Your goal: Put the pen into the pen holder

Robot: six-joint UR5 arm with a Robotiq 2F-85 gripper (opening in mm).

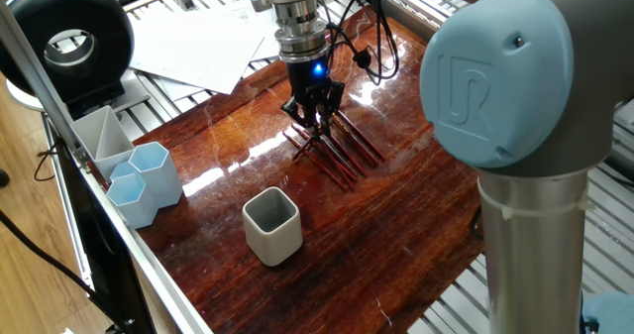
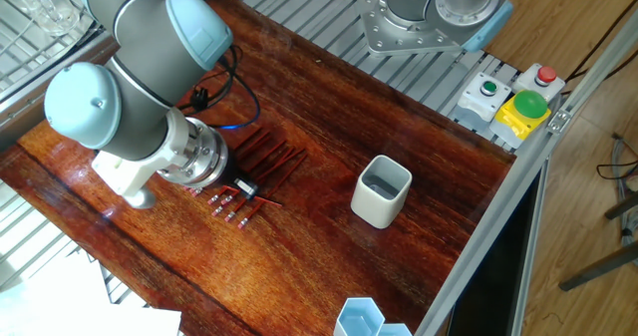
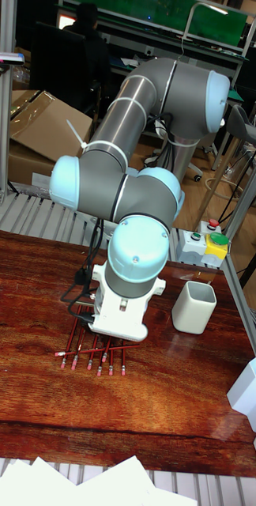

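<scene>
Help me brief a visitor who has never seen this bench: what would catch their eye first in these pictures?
Probably the big grey and pale blue arm bent low over the dark red wooden table, its gripper down among a row of red pens near the middle. Next, the off-white pen holder standing alone toward the table's edge, apart from the pens, and the pale blue hexagonal cups at the corner.
</scene>
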